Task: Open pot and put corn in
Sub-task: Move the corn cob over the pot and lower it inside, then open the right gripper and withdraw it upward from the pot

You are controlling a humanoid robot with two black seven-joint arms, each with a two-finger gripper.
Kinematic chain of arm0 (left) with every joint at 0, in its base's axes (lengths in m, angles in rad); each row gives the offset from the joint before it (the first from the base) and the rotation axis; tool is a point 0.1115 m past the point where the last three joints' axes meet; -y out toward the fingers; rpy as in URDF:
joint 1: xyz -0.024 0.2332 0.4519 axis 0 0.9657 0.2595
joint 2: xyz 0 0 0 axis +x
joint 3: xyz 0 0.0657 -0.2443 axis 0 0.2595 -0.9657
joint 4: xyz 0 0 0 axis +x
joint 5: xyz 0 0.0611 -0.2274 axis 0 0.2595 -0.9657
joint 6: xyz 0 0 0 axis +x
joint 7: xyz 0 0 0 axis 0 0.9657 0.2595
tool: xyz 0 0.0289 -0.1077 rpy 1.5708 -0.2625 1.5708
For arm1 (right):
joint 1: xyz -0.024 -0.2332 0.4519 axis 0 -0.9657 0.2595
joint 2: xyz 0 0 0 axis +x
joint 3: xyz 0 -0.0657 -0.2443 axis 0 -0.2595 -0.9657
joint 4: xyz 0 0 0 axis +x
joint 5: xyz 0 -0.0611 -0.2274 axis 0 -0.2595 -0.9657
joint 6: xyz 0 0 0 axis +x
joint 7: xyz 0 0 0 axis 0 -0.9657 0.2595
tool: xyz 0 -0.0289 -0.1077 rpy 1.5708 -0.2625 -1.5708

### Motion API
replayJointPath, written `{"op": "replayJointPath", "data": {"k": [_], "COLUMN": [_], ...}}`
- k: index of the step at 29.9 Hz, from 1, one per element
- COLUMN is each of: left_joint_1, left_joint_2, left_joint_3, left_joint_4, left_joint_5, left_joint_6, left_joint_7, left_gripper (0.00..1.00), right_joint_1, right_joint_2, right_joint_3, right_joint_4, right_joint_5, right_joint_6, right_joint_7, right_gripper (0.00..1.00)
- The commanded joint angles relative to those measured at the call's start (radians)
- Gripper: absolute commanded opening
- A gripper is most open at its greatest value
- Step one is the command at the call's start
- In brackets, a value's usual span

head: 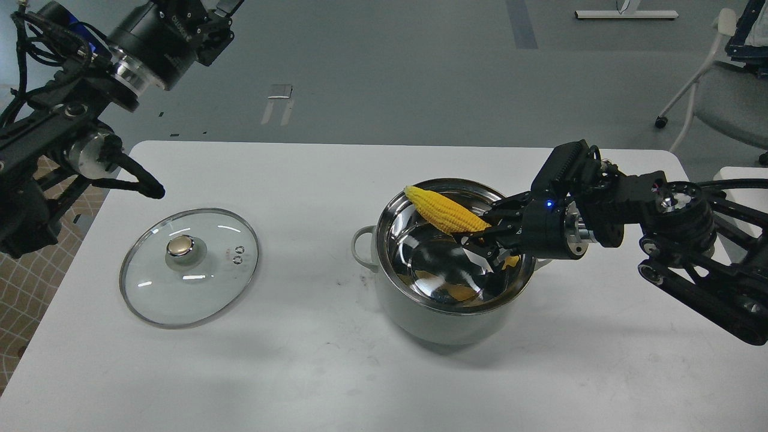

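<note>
The pale grey-green pot (414, 315) stands open on the white table (312, 372), its shiny steel inside showing. My right gripper (487, 239) is shut on the yellow corn (444, 211) and holds it tilted inside the pot's mouth, tapered end up and to the left near the far rim. The glass lid (189, 265) with its brass knob lies flat on the table to the left of the pot. My left gripper (217, 13) is raised at the top left, far from the pot; its fingers run past the top edge.
The right arm (678, 240) reaches in low over the table's right side. A chair (720, 96) stands on the grey floor at the back right. Patterned flooring shows beyond the table's left edge.
</note>
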Motion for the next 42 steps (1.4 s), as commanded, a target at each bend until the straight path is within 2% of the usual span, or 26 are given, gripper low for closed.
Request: {"op": "replayJointPath", "data": {"k": [1, 5, 9, 11, 13, 16, 21, 28, 31, 34, 35, 37, 38, 42], "left_joint_1": [0.001, 0.001, 0.002, 0.002, 0.001, 0.002, 0.002, 0.002, 0.002, 0.002, 0.002, 0.002, 0.004, 0.005], "left_joint_2": [0.000, 0.000, 0.000, 0.000, 0.000, 0.000, 0.000, 0.002, 0.003, 0.003, 0.002, 0.000, -0.003, -0.012], "left_joint_3": [0.001, 0.001, 0.001, 0.001, 0.000, 0.000, 0.000, 0.000, 0.000, 0.000, 0.000, 0.000, 0.000, 0.001], "left_joint_4": [0.000, 0.000, 0.000, 0.000, 0.000, 0.000, 0.000, 0.000, 0.000, 0.003, 0.003, 0.008, 0.011, 0.015], "left_joint_5": [0.000, 0.000, 0.000, 0.000, 0.000, 0.000, 0.002, 0.001, 0.000, 0.003, 0.003, 0.005, 0.005, 0.005], "left_joint_6": [0.000, 0.000, 0.000, 0.000, 0.000, 0.000, 0.000, 0.000, 0.000, 0.004, 0.006, 0.006, 0.006, 0.009], "left_joint_7": [0.000, 0.000, 0.000, 0.000, 0.000, 0.000, 0.000, 0.000, 0.000, 0.000, 0.000, 0.000, 0.000, 0.000], "left_gripper": [0.96, 0.96, 0.96, 0.96, 0.96, 0.96, 0.96, 0.96, 0.96, 0.97, 0.97, 0.97, 0.98, 0.98], "right_joint_1": [-0.006, -0.009, -0.011, -0.011, -0.011, -0.011, -0.011, -0.012, -0.011, 0.021, 0.047, 0.075, 0.115, 0.271], "right_joint_2": [0.006, 0.029, 0.045, 0.045, 0.043, 0.041, 0.037, 0.040, 0.043, 0.045, 0.045, 0.046, 0.057, 0.115], "right_joint_3": [-0.007, -0.007, -0.007, -0.007, -0.007, -0.007, -0.004, 0.007, 0.047, 0.164, 0.242, 0.313, 0.374, 0.453], "right_joint_4": [-0.001, -0.004, -0.006, -0.006, -0.006, -0.004, -0.004, -0.002, -0.002, -0.022, -0.051, -0.097, -0.167, -0.421], "right_joint_5": [-0.002, -0.002, -0.002, -0.002, 0.000, 0.000, 0.000, 0.002, 0.009, 0.023, 0.037, 0.058, 0.084, 0.152], "right_joint_6": [0.000, 0.000, 0.000, 0.000, 0.000, 0.000, 0.000, 0.000, 0.000, 0.000, 0.000, 0.000, 0.000, 0.000], "right_joint_7": [-0.008, -0.010, -0.013, -0.013, -0.013, -0.013, -0.013, -0.013, -0.011, -0.011, -0.010, -0.010, -0.008, 0.002], "right_gripper": [0.09, 0.14, 0.33, 0.38, 0.49, 0.59, 0.68, 0.77, 0.78, 0.85, 0.93, 0.98, 1.00, 1.00]}}
